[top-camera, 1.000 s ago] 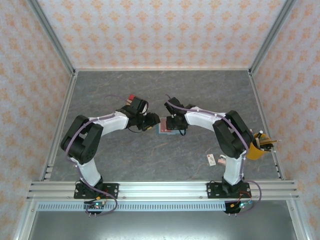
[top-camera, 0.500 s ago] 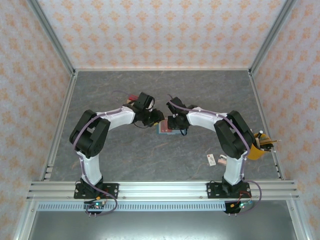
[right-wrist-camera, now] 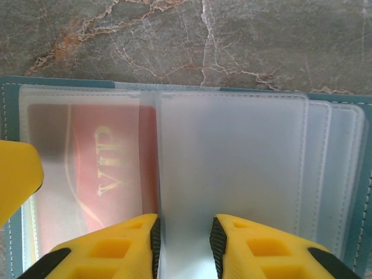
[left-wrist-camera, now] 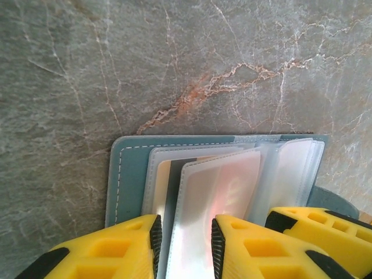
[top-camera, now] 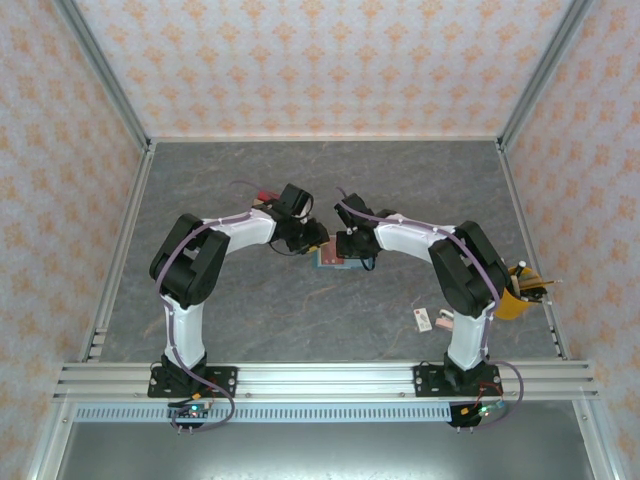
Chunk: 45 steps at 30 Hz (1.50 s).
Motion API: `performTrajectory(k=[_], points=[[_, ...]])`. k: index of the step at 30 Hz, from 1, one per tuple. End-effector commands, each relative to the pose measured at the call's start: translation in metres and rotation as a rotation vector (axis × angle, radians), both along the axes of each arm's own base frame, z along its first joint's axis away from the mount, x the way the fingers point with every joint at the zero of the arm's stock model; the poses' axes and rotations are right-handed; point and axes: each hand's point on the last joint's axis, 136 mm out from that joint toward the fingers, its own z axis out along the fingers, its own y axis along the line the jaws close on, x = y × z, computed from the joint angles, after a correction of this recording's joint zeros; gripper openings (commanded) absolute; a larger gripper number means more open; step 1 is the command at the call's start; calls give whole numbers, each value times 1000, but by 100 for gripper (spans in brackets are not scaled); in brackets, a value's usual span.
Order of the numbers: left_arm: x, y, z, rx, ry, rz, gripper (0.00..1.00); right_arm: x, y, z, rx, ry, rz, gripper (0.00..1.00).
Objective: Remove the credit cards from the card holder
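Right hand point(right-wrist-camera: 185, 247) maybe touching card holder point(right-wrist-camera: 244, 157).

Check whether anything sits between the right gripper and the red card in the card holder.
Yes: the red card lies inside a clear sleeve of the card holder, so plastic covers it. The right gripper straddles the neighbouring sleeve leaf, not the card.

Right wrist view: gold "VIP" on the red card point(right-wrist-camera: 87, 174), read through a clear sleeve point(right-wrist-camera: 81, 96) of the wallet point(right-wrist-camera: 7, 244) (letters stand tilted to this camera).
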Motion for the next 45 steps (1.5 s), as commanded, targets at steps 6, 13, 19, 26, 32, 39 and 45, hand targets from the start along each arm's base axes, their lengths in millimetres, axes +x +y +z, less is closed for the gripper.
performTrajectory(k=[6, 13, 19, 26, 32, 39, 45], points=[[-8, -7, -1, -9, 27, -66, 31, -31, -28, -47, -113, 149, -9, 32], [-8, -14, 9, -46, 5, -101, 27, -32, -28, -49, -115, 156, -6, 31], [-8, -20, 18, -91, -21, -123, 26, -32, -24, -47, -94, 153, 0, 32], [-12, -20, 20, -119, -38, -114, 26, -26, -3, -2, 93, 94, 38, 35], [-12, -27, 32, -178, -67, -129, 26, -22, -1, 51, 191, -61, 49, 41], [-14, -46, 61, -254, -120, -174, 27, -14, -36, 79, 133, -273, -38, 49], [-16, -68, 70, -226, -133, -208, 26, -11, -57, 97, 118, -392, -116, 50]])
